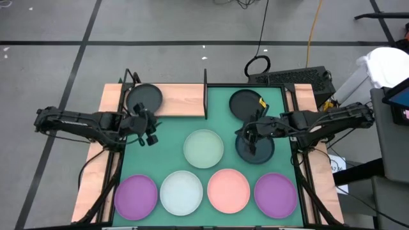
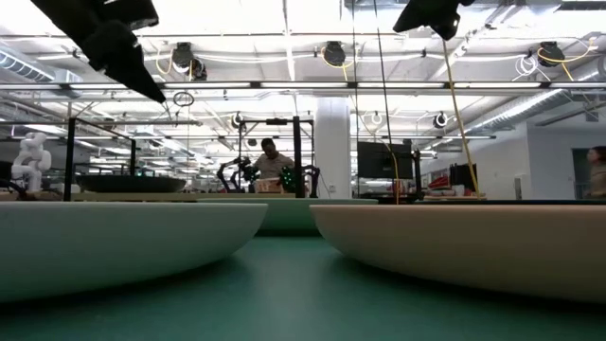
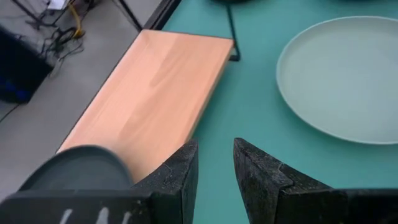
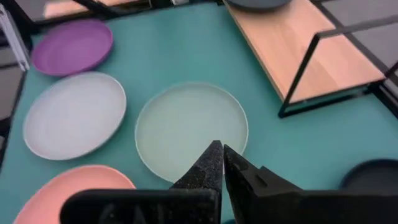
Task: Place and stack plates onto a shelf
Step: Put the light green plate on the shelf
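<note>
Green mat (image 1: pixel 214 124) covers most of my table, with the wooden shelf (image 1: pixel 179 101) along the far edge on my left side, so that's where everything has to end up. One dark plate (image 1: pixel 144 97) already sits on the shelf's outer end, and my left gripper (image 1: pixel 148 131) hovers just beside the board, jaws a little apart and holding nothing, which reads to me like it's done with that one. My right gripper (image 1: pixel 253 148) hovers above a dark teal plate (image 1: pixel 255 149) on my right, fingers pressed nearly together, not pinching the rim. Another black plate (image 1: pixel 243 102) waits behind it. The pale green plate (image 1: pixel 204 147) sits mid-mat, and the front row runs purple (image 1: pixel 135 195), white-blue (image 1: pixel 181 191), pink (image 1: pixel 229 190), purple (image 1: pixel 275 193), all untouched and close together.
</note>
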### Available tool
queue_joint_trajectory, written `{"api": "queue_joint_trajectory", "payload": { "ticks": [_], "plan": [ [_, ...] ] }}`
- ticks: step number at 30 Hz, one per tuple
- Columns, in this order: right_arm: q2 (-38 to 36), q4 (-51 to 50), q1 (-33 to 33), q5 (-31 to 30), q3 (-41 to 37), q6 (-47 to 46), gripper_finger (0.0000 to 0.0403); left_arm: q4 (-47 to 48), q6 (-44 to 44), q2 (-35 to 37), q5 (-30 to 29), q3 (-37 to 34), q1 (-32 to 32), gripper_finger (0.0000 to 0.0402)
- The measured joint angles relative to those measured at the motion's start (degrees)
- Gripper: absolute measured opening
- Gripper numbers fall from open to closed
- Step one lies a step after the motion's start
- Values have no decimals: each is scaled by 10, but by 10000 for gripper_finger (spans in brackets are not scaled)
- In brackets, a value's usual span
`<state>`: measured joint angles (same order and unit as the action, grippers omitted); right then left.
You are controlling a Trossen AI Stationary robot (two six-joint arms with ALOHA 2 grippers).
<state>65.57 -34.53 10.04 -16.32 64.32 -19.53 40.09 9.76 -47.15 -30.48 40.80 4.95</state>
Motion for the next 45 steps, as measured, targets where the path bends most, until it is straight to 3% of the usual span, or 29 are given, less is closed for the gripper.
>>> {"api": "queue_joint_trajectory", "payload": {
  "ticks": [7,14,24,32,39,45],
  "plan": [
    [65,-48,16,58,49,-7,0,-1,0,0,0,0,27,108],
    [137,-155,25,62,104,-26,0,-2,4,0,0,0,37,108],
    [182,-252,25,56,104,-114,9,-3,7,0,0,0,51,108],
    [205,-235,25,58,104,-120,51,-6,6,0,5,0,54,108],
    [225,-205,30,60,104,-62,80,-10,5,-1,14,0,54,108],
    [235,-138,32,71,78,42,126,-13,5,-1,15,0,54,108]
  ]
}}
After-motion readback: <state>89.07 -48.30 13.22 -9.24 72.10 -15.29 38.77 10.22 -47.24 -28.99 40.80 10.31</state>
